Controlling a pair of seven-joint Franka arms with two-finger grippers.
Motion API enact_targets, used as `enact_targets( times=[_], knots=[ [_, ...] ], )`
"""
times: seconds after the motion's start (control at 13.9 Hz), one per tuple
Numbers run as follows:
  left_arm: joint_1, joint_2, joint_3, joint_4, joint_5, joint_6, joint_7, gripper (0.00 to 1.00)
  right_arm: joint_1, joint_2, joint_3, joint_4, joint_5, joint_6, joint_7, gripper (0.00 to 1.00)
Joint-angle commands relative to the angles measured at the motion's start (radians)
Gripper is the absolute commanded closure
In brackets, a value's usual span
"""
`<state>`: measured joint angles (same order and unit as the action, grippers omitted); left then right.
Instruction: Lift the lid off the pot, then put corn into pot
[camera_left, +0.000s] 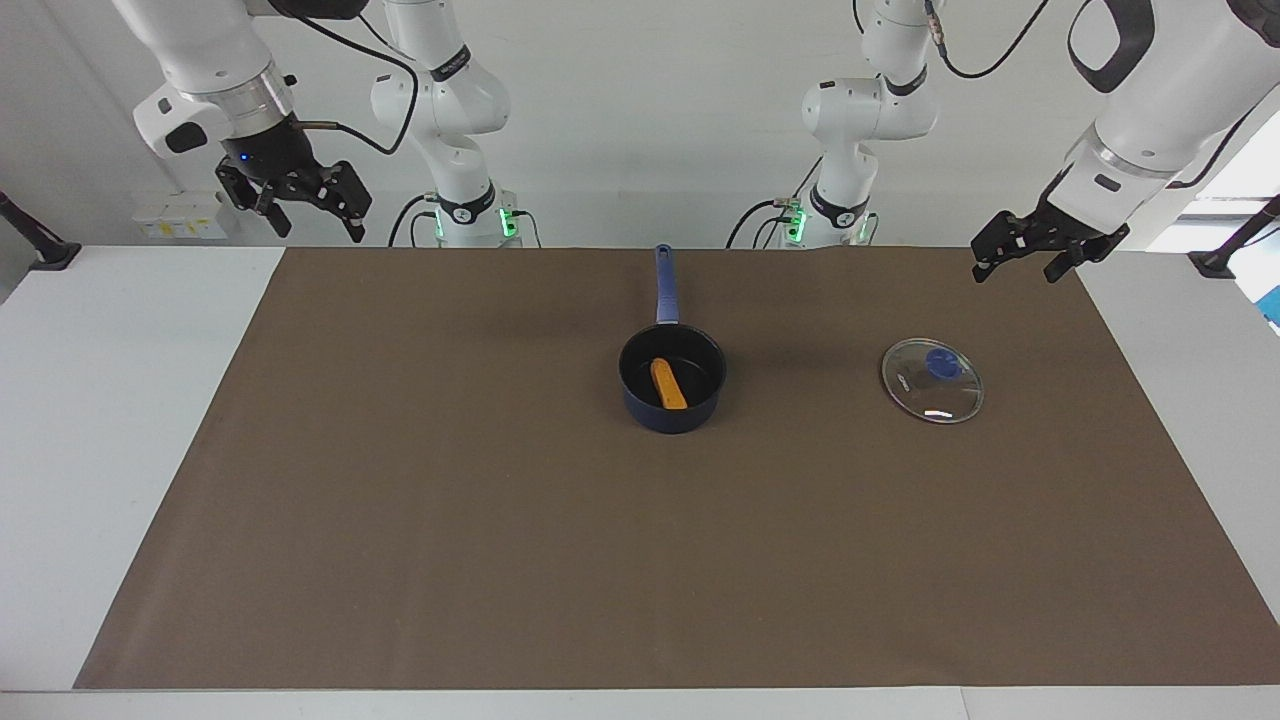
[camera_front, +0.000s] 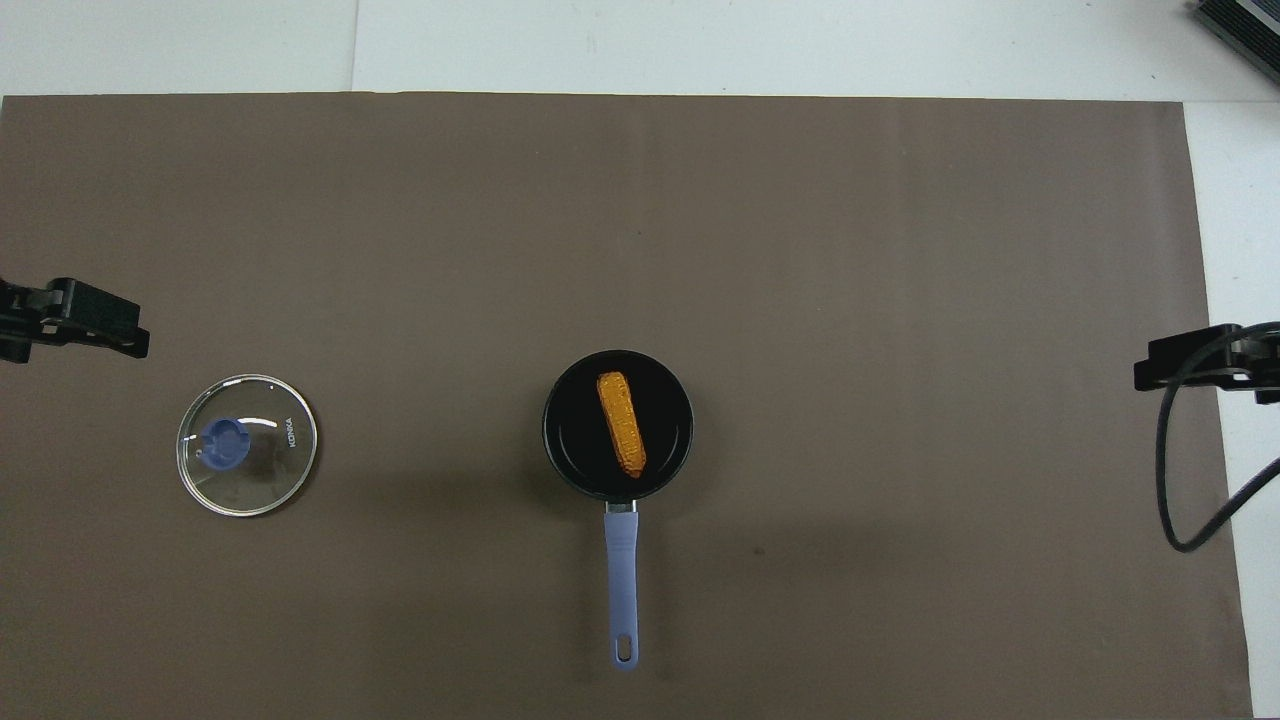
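Two arms: both are waiting raised at the upper corners of the facing view, pulled back, I judge, because both steps look done.
Surface: it is lying under a brown mat that is filling most of both frames and carrying every task thing.
Right gripper: it is hanging at the upper left of the facing view, jaws apart, holding nothing.
Left gripper: it is hovering at the upper right of the facing view, jaws apart and empty.
Pot: it is sitting uncovered at frame centre, handle pointing toward the robots.
Lid: it is lying flat, knob up, right of the pot in the facing view, well apart, likely parked to keep the pot's mouth free.
Corn: it is resting slantwise inside the pot on the black bottom.
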<state>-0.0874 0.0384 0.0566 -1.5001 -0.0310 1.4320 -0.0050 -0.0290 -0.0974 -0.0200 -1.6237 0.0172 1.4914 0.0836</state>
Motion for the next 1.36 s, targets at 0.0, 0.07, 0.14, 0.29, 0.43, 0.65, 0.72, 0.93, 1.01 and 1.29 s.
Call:
enact_targets(
  times=[0.0, 0.07, 0.14, 0.29, 0.43, 0.65, 0.72, 0.93, 1.01, 1.29],
  knots=[
    [-0.008, -0.028, 0.003, -0.006, 0.011, -0.036, 0.011, 0.00, -0.003, -0.013, -0.001, -0.013, 0.013, 0.000, -0.030, 0.00],
    [-0.008, -0.028, 0.003, 0.001, 0.006, -0.041, 0.011, 0.00, 0.009, -0.013, -0.005, -0.012, 0.012, 0.000, -0.028, 0.00],
    [-0.008, -0.025, 0.005, 0.009, 0.006, -0.062, 0.011, 0.00, 0.036, -0.012, -0.012, -0.012, -0.002, 0.000, -0.027, 0.00],
    [-0.008, -0.020, 0.003, 0.040, 0.008, -0.094, 0.011, 0.00, 0.057, -0.007, -0.043, 0.007, -0.003, 0.000, -0.028, 0.00],
    [-0.006, -0.029, 0.003, 0.040, 0.014, -0.097, 0.013, 0.00, 0.061, 0.002, -0.048, 0.043, -0.005, -0.025, -0.028, 0.00],
    [-0.008, -0.044, 0.003, 0.031, 0.005, -0.087, 0.011, 0.00, 0.066, 0.001, -0.052, 0.041, 0.000, -0.033, -0.028, 0.00],
    [-0.008, -0.044, 0.003, 0.031, 0.003, -0.084, 0.014, 0.00, 0.069, 0.001, -0.052, 0.039, 0.001, -0.030, -0.028, 0.00],
    [-0.008, -0.041, 0.003, 0.032, 0.005, -0.081, 0.013, 0.00, 0.084, -0.001, -0.060, 0.039, 0.003, -0.026, -0.027, 0.00],
    [-0.006, -0.041, 0.003, 0.034, 0.003, -0.081, 0.010, 0.00, 0.084, -0.001, -0.060, 0.039, 0.003, -0.026, -0.027, 0.00],
    [-0.008, -0.041, 0.003, 0.035, 0.003, -0.082, 0.003, 0.00, 0.083, -0.001, -0.058, 0.030, 0.001, -0.023, -0.027, 0.00]
  ],
)
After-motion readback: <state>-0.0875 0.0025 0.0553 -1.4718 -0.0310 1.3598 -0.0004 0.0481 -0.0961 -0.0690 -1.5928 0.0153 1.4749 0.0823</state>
